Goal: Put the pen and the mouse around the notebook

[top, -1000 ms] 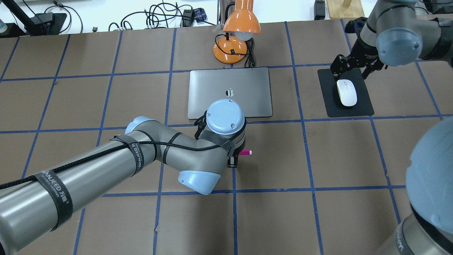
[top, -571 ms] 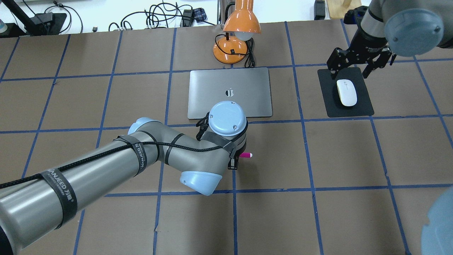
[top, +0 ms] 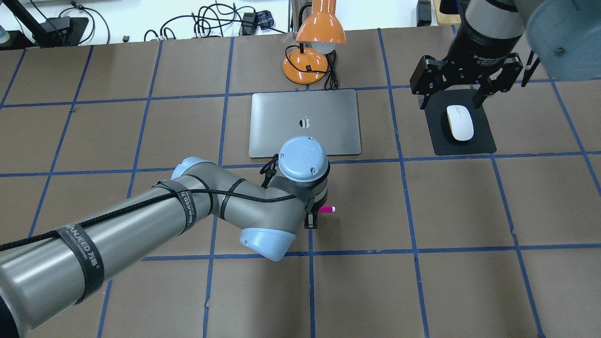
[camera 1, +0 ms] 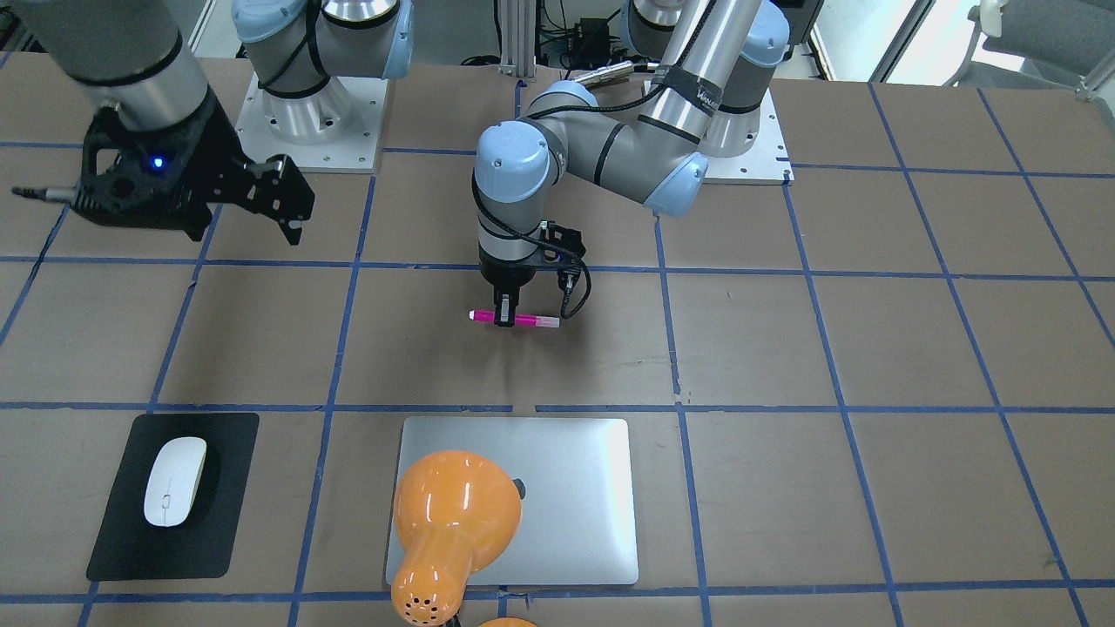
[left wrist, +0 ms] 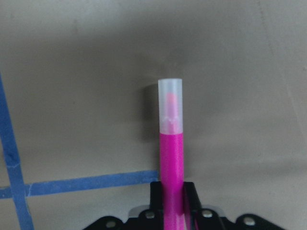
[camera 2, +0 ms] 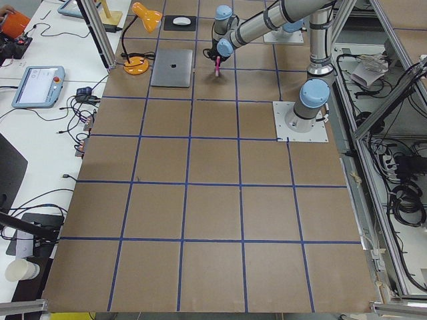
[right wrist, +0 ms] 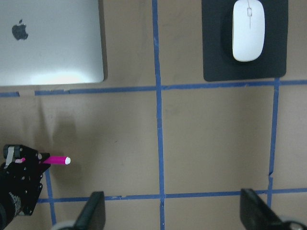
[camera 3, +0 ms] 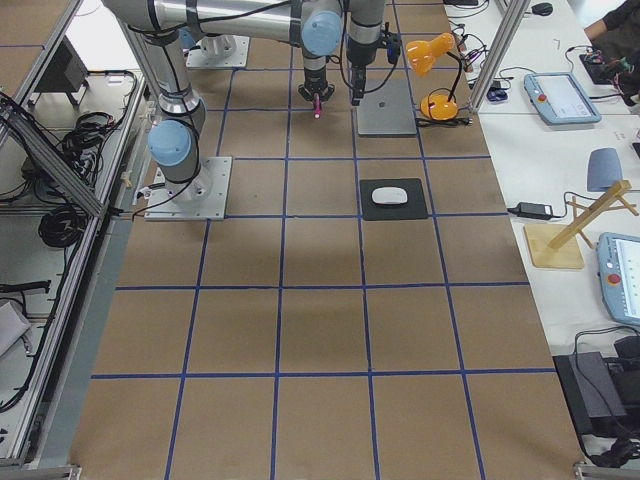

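The magenta pen (camera 1: 525,320) with its pale cap (left wrist: 170,111) lies level between the fingers of my left gripper (camera 1: 503,315), which is shut on it. It hangs just over the brown table, on the robot's side of the silver notebook (top: 281,122). From overhead, only the pen's plain magenta end (top: 328,209) sticks out from under the left wrist. The white mouse (top: 460,122) rests on a black mat (top: 441,138) to the right of the notebook. My right gripper (top: 454,96) hovers open, high over the bare table on the robot's side of the mat, and holds nothing.
An orange desk lamp (top: 307,63) with its cord stands just beyond the notebook's far edge, and its shade (camera 1: 453,509) overhangs the lid. Blue tape lines (top: 310,253) grid the brown table. Cables lie beyond the table's far edge.
My right gripper has risen and drawn back from the mouse toward the robot. The left gripper, with the pen in it, has shifted slightly toward the robot.
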